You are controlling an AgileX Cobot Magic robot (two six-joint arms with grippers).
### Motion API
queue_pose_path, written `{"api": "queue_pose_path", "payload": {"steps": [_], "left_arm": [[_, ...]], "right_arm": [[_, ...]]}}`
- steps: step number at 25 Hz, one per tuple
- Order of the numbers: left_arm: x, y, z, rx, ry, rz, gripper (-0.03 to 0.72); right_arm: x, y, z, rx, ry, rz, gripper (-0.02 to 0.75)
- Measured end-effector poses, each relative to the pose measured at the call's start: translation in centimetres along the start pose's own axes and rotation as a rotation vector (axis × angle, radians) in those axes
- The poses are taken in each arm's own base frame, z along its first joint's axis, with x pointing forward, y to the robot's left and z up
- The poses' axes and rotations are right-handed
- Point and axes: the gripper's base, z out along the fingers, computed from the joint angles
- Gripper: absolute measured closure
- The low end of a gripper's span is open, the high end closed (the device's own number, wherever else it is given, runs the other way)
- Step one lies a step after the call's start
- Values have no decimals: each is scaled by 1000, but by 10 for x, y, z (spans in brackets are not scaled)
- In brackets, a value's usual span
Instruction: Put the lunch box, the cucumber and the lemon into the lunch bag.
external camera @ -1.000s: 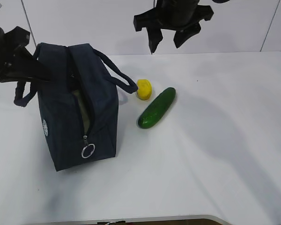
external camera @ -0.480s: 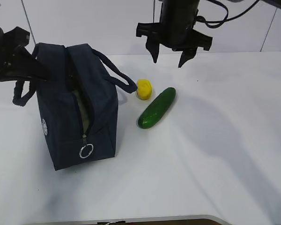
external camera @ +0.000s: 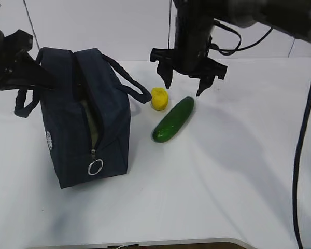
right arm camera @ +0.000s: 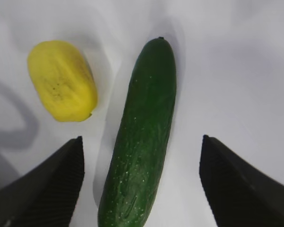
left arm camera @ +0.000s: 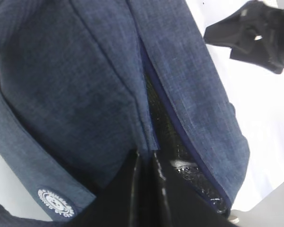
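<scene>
Cucumber pickup looks like the step in hand: right gripper (external camera: 185,87) hangs above the smooth dark green cucumber (external camera: 173,120) with fingers (right arm camera: 237,187) wide apart, straddling it in the right wrist view, while the small yellow lemon (external camera: 159,98) lies just beside it on the white desk (external camera: 238,166). Left gripper (left arm camera: 146,163) has its fingers together, apparently pinching the zipper edge of the boxy dark navy fabric lunch bag (external camera: 85,116), and something pale, probably the lunch box, shows through the slot. Next move calls for a straight descent and a close across the cucumber's width, keeping the finger on the lemon's side clear; open desk to the right, but the bag slot looks narrow.
</scene>
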Motion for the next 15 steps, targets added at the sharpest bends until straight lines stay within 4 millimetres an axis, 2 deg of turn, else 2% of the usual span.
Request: {"api": "queue_pose_path", "payload": {"steps": [15], "left_arm": [[0, 0, 0, 0, 0, 0, 691]], "right_arm": [[-1, -6, 32, 45, 44, 113, 146]]}}
